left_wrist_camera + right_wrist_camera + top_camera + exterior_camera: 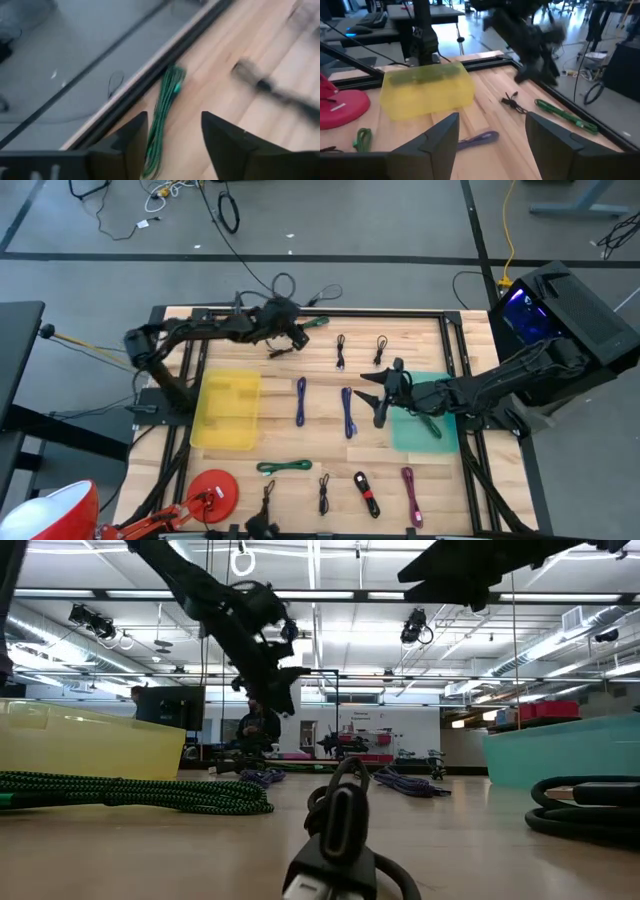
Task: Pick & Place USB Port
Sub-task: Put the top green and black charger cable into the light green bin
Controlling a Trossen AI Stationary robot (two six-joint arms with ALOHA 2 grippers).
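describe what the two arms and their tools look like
Both arms are dark, near-black, built of jointed segments with cables along them. The left tool and right tool each end in two broad, flat black fingers tapering to blunt tips. No markings are readable.

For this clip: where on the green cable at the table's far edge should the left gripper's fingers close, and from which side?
Judging by its pose, mid-bundle, from above at a slant. The green cable lies as a narrow bundle beside the table's frame rail, so the left gripper, open above it, should straddle it across its width.
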